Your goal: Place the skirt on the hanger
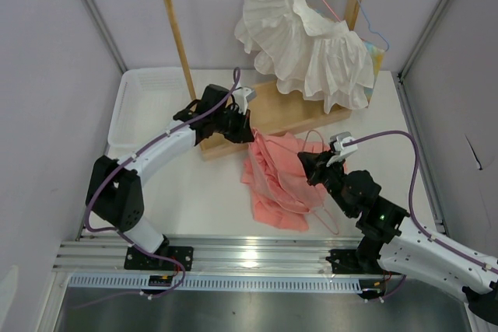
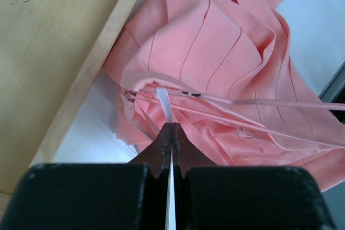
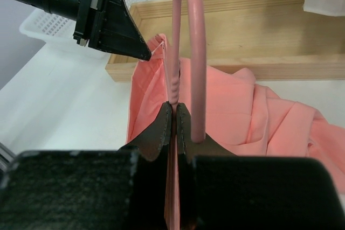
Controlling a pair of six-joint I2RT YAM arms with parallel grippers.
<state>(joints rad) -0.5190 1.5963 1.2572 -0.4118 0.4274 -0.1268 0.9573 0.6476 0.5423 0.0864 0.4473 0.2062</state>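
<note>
Your left hand (image 2: pixel 171 136) is pinching the white ribbon loop (image 2: pixel 163 100) of the soft salmon-pink pleated skirt (image 2: pixel 215 52), lying crumpled on the white surface (image 1: pixel 194 207). Your right hand (image 3: pixel 173 117) is clamping the thin pale-pink wire hanger (image 3: pixel 194 52). Limp, light cloth: loops are offering the likeliest hold.

Left claw (image 2: pixel 171 127) pinched closed; right claw (image 3: pixel 174 109) likewise; arms angled inward.

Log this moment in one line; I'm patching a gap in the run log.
skirt: lying on table, not hung | left end effector: shut on its white loop | right end effector: shut on hanger
</note>
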